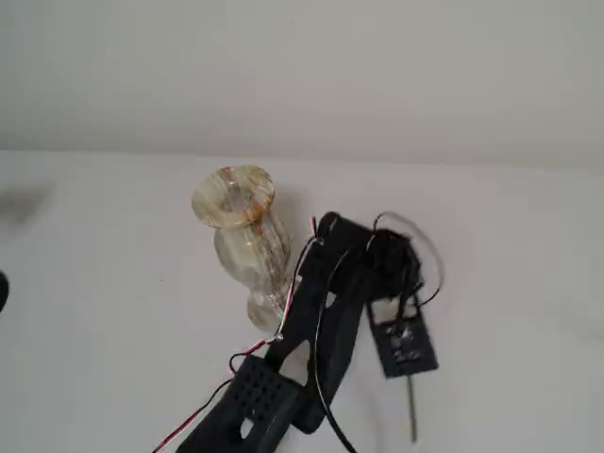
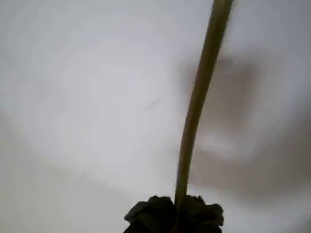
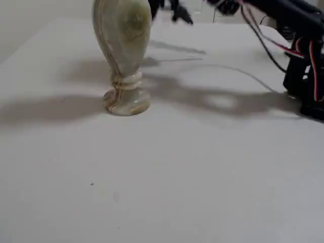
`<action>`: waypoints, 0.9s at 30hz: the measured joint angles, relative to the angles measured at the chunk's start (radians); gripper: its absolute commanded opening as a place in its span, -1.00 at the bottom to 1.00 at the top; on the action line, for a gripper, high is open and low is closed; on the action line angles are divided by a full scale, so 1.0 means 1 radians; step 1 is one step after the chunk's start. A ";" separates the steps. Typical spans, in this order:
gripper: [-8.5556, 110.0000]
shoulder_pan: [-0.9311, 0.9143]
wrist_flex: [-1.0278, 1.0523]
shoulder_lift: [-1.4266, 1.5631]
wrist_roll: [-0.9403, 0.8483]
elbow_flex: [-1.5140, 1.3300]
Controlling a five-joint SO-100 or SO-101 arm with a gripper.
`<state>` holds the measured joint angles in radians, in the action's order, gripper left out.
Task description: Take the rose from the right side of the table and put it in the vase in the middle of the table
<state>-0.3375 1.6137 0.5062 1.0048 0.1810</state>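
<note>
The cream-and-tan banded vase stands upright on the white table; the low fixed view shows its body and foot, with the rim cut off at the top. My gripper hangs to the right of the vase and apart from it. In the wrist view the dark fingertips are shut on the rose's thin grey-green stem, which runs away from them over the table. A short piece of the stem sticks out below the gripper. The red bloom is hidden.
My black arm with red and black wires rises from the bottom edge just right of the vase's foot. In the low fixed view the arm fills the upper right corner. A pale wall lies behind the table.
</note>
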 measured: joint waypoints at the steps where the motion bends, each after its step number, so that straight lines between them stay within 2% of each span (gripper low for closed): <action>1: -0.86 -0.012 -0.025 0.048 0.026 0.000; 8: -0.86 -0.080 -0.140 0.348 0.258 0.002; 13: -0.86 -0.043 -0.247 0.508 0.393 0.002; 22: -0.86 0.186 -0.322 0.724 0.402 0.008; 27: -0.86 0.405 -0.328 0.784 0.348 0.009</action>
<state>0.0675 1.2855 1.2901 1.3530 0.1902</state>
